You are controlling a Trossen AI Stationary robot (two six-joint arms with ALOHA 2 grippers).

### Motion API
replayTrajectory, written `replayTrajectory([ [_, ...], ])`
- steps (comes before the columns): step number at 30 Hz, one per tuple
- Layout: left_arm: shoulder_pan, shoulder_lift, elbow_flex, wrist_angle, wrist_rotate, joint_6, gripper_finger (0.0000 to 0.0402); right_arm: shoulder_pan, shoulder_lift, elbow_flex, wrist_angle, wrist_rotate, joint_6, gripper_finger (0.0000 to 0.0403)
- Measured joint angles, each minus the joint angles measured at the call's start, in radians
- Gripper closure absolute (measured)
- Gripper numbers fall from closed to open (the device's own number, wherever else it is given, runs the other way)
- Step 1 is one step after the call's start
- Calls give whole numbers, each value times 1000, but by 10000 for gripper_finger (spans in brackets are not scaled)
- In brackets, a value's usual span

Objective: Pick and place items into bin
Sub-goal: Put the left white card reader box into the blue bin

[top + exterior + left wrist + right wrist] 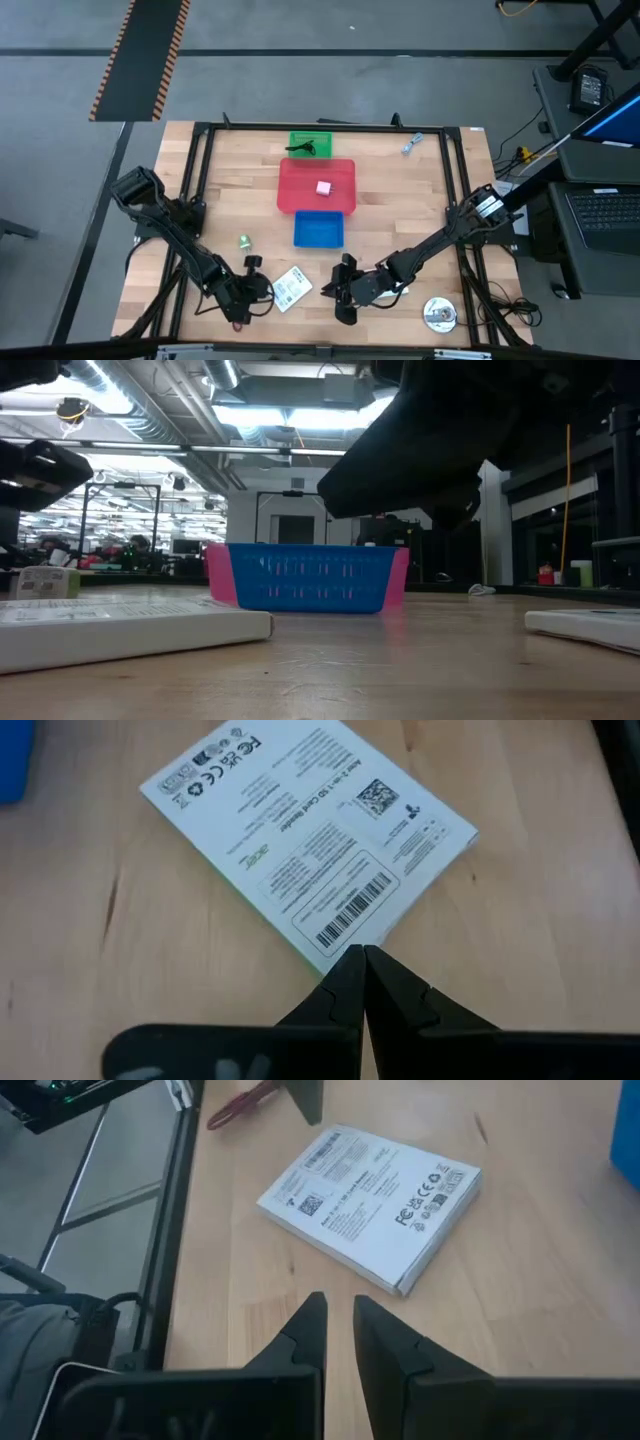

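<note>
You have both arms low at the near edge of the worktop (pixel 400 200). Your left gripper (pixel 362 958) sits at the near left with its jaws clenched on nothing, the tips just short of a corner of the white printed card (pixel 305 830) that lies flat in front of it. Your right gripper (pixel 338 1312) is near the middle of that edge, jaws nearly together with a thin gap showing and nothing between them, pointing at the same white card (pixel 291 289) from the other side; the card lies between your 2 grippers. In the right wrist view a dark red cord loop (pixel 240 1107) lies on the wood just beyond the card, close to the worktop's edge. A round silver disc (pixel 439 314) rests at the near right corner, well apart from both grippers. A little farther in, the tiny green piece (pixel 244 241) lies alone on the wood left of the blue bin (pixel 318 229). Behind the blue bin, touching it, is the red bin (pixel 300 180), and the pink cube (pixel 323 187) is inside it. Touching its far side is the green bin (pixel 310 137), with something dark in it that you cannot make out. At the far right the small blue-grey piece (pixel 411 143) lies by the frame.
</note>
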Motion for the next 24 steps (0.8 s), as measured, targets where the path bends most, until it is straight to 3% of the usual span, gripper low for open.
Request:
replayTrajectory([
  [24, 26, 24, 0, -14, 43, -37, 399, 0, 1, 0, 5, 0, -2, 370],
])
